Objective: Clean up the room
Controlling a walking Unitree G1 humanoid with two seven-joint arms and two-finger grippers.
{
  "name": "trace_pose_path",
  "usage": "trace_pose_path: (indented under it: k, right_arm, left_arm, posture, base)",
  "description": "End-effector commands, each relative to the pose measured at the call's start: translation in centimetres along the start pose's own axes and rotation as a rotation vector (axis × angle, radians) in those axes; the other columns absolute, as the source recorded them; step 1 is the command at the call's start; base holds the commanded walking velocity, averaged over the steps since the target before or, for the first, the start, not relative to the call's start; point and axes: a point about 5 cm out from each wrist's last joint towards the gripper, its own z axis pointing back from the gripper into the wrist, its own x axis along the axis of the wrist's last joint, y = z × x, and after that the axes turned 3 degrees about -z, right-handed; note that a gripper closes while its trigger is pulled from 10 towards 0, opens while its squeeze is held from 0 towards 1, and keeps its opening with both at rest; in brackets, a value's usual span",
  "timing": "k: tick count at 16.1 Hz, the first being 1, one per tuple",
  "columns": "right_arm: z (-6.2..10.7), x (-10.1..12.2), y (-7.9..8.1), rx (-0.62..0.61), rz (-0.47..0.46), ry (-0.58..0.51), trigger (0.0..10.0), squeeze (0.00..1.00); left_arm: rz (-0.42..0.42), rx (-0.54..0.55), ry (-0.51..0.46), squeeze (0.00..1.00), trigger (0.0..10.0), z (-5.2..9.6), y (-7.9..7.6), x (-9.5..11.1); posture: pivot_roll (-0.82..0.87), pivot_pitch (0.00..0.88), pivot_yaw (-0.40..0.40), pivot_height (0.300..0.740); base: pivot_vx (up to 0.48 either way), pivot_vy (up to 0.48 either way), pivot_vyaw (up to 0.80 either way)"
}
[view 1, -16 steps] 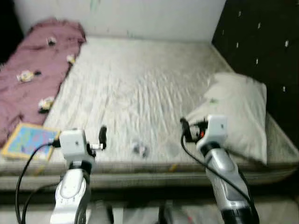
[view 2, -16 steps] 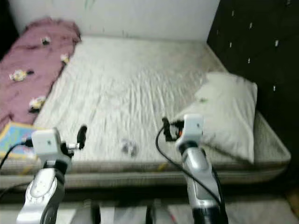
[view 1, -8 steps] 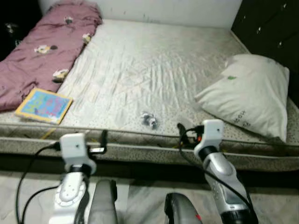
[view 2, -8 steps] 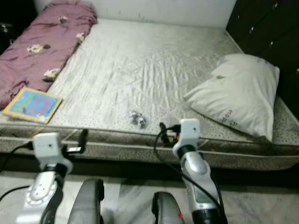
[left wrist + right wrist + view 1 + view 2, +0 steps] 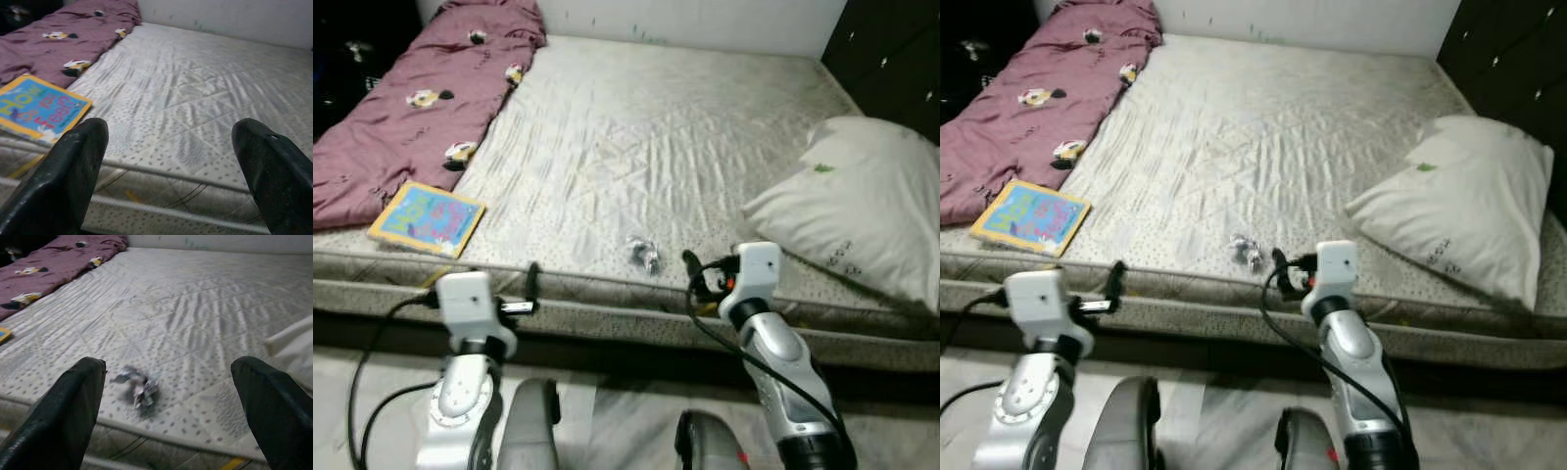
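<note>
1. A crumpled wrapper (image 5: 644,255) lies on the mattress (image 5: 636,147) near its front edge, roughly midway across.
2. The right gripper (image 5: 171,401) hangs just short of that edge, aimed at the wrapper, its fingers (image 5: 73,406) spread wide and holding nothing.
3. The left gripper (image 5: 171,171) is level with it further left, also before the edge, fingers (image 5: 68,171) wide apart and empty.
4. A book (image 5: 427,217) with a blue and yellow cover lies flat near the mattress's front left corner, touching a maroon blanket (image 5: 421,108) that runs along the left side.
5. A white pillow (image 5: 862,211) rests on the right side, well apart from the wrapper.
6. A dark headboard (image 5: 891,49) stands behind the pillow.
</note>
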Motion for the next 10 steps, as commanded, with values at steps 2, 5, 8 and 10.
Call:
trace_pose_path:
  k: [2, 5, 8, 10]
  right_arm:
    - [-0.16, 0.35, 0.25, 0.016, 0.002, -0.014, 10.0, 0.0]
    - [-0.19, 0.34, 0.24, 0.014, -0.004, -0.012, 10.0, 0.0]
    - [-0.19, 0.3, 0.25, 0.012, -0.008, -0.011, 10.0, 0.0]
    - [-0.21, 0.27, 0.24, 0.01, -0.012, -0.009, 10.0, 0.0]
  left_arm:
    - [-0.003, 0.005, -0.005, 0.0, 10.0, -0.01, 0.26, 0.21]
    - [-0.002, 0.008, -0.004, 0.0, 10.0, -0.03, 0.29, 0.21]
    - [-0.004, 0.004, -0.001, 0.0, 10.0, -0.02, 0.29, 0.2]
    - [-0.003, 0.0, 0.001, 0.0, 10.0, -0.02, 0.31, 0.18]
  posture:
    - [-0.04, 0.058, -0.059, 0.606]
    - [-0.04, 0.058, -0.059, 0.606]
    - [-0.03, 0.057, -0.058, 0.606]
    - [-0.04, 0.058, -0.056, 0.606]
  base:
    - [0.313, 0.0, 0.67]
    - [0.312, 0.0, 0.68]
    - [0.315, 0.0, 0.0]
    - [0.33, 0.0, 0.0]
